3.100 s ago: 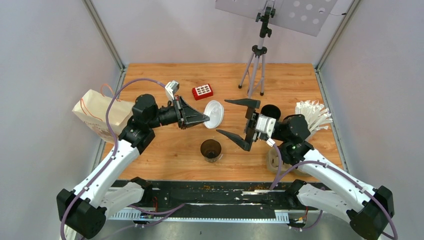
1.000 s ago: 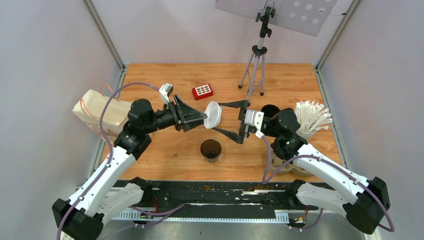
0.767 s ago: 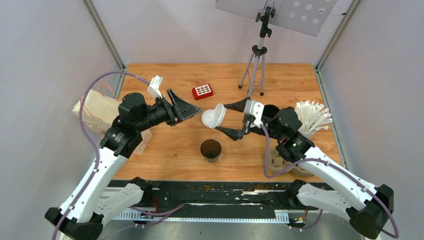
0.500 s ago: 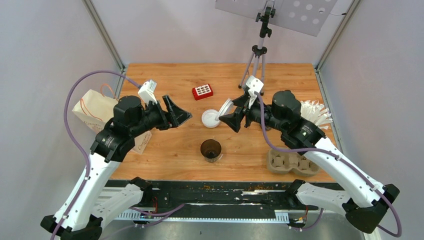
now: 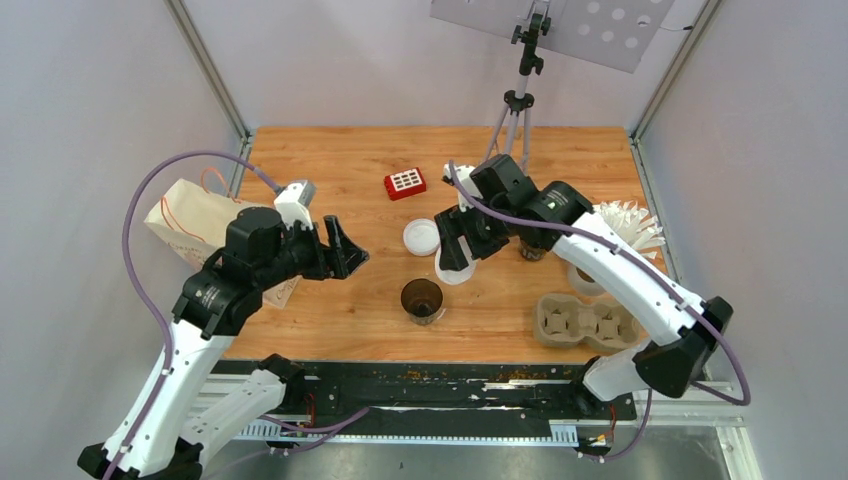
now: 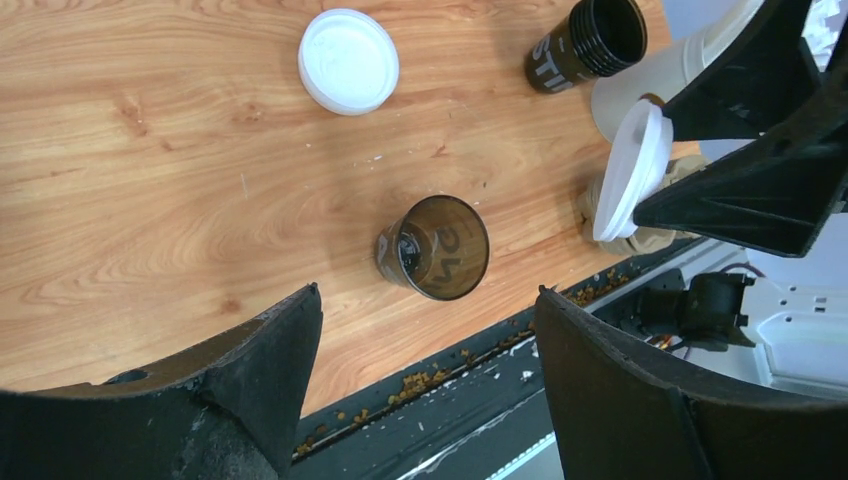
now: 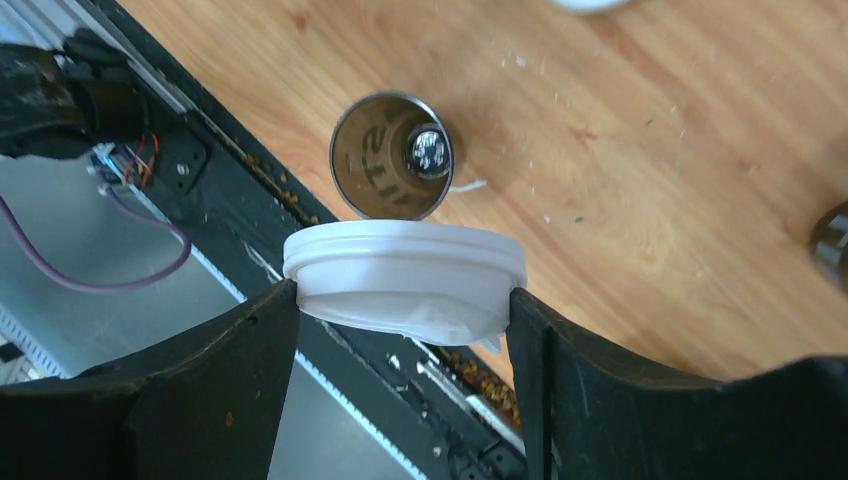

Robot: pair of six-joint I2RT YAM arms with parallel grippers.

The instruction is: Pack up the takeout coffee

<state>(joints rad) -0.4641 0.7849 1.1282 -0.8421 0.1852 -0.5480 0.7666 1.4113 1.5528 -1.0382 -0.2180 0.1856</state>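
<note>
Packing is only beginning. Left gripper (image 5: pixel 348 258) is hanging released and empty, left of the open cup (image 5: pixel 422 298) on the bench (image 5: pixel 330 320). Right gripper (image 7: pixel 400 300) is grasping a white lid (image 7: pixel 405 265) above that cup, while the second cup (image 5: pixel 530 247) is also awaiting a lid and the cardboard tray (image 5: pixel 587 322) is holding nothing.

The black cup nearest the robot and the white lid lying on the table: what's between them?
Only bare tabletop between that cup and lid, clearest in the left wrist view.

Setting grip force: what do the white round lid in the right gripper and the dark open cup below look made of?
White round lid: likely thin plastic, semi-gloss, moulded rim. Dark open cup: paper or tinted plastic; lettering shows on its brownish inner wall.
</note>
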